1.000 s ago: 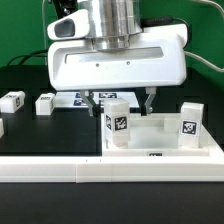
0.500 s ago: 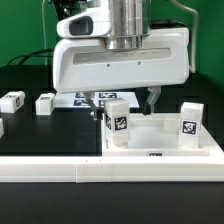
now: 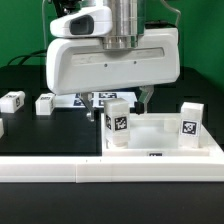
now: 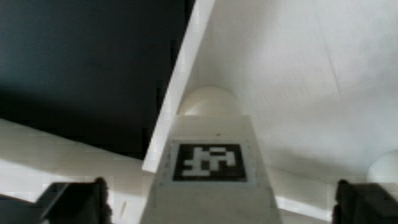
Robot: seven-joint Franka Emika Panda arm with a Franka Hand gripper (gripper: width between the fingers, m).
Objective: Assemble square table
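Poised open-jawed over an upright leg (image 3: pixel 117 124) on the square table (image 3: pixel 155 135)
Grasping nothing, with the gripper (image 3: pixel 120 102) spread wide and, in the wrist view, its fingers (image 4: pixel 79 203) flanking the tagged leg on either side, apart from it. With the square table on the black table (image 3: pixel 40 140) toward the exterior view's right, the L-shaped rail (image 3: pixel 60 172) along its near edge, that leg at the near corner toward the exterior view's left and a second upright leg (image 3: pixel 190 122) toward its right. Well off to the exterior view's left, a loose leg (image 3: pixel 13 99) and another loose leg (image 3: pixel 45 102), beside the marker board (image 3: pixel 68 99)
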